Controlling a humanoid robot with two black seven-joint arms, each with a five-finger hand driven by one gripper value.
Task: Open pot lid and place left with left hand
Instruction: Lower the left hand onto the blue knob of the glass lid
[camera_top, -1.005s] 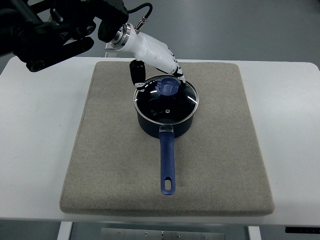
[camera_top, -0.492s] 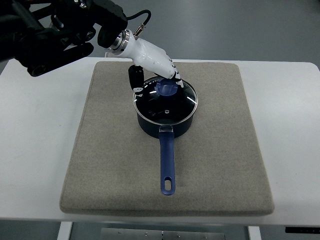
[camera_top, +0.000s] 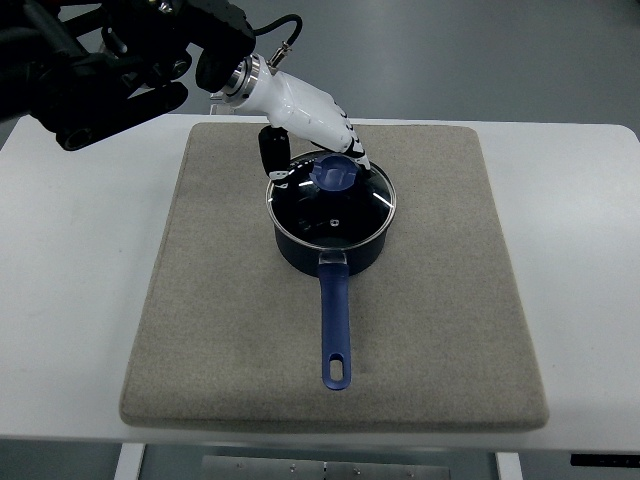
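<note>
A dark blue saucepan (camera_top: 300, 255) stands on the grey mat (camera_top: 220, 300), its long blue handle (camera_top: 336, 330) pointing toward the near edge. A glass lid (camera_top: 330, 212) with a blue knob (camera_top: 335, 175) sits on it. My left hand (camera_top: 320, 166), white with a black thumb (camera_top: 272, 155), reaches in from the upper left and hovers at the lid's far rim. The thumb is left of the knob and the fingers (camera_top: 356, 152) are just behind it, spread and not closed on it. The right arm does not show.
The mat lies on a white table (camera_top: 70, 300). My bulky black left forearm (camera_top: 110, 60) fills the upper left corner, with a cable looping above the wrist. Bare mat stretches to the left and right of the pot.
The left hand has shifted slightly around the far side of the knob, dipping toward it and easing back a little. Pot and lid have not moved.
</note>
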